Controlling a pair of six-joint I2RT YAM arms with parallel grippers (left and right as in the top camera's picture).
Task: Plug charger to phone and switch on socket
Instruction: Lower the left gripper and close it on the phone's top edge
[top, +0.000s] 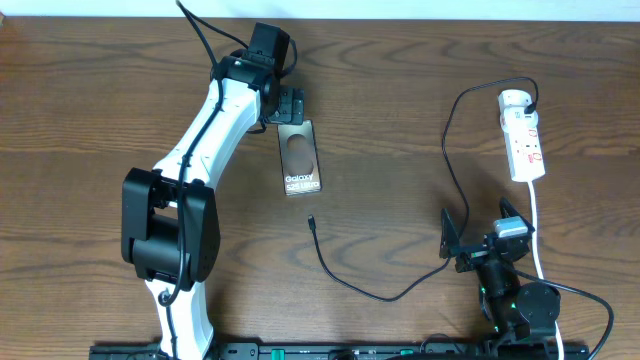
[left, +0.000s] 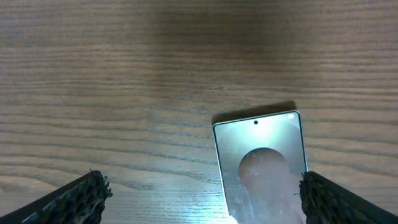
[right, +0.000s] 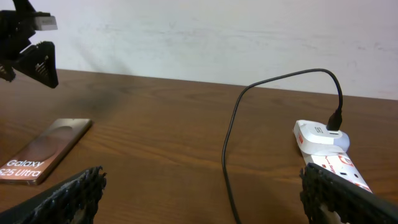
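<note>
Phone (top: 299, 158) flat beneath spread left jaws, charger tip (top: 311, 221) loose nearby, socket (top: 522, 135) beyond spread right jaws

Soft, even light from above. The brown wood-grain worktop (top: 400, 100) carries faint, blurred shadows; a round brown shape shows on the glossy silvery rectangular phone (left: 261, 168).

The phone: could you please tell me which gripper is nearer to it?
Left. The left gripper hovers at the far end of the phone; the right gripper sits well off to the phone's right, closer to the robot's base.
</note>
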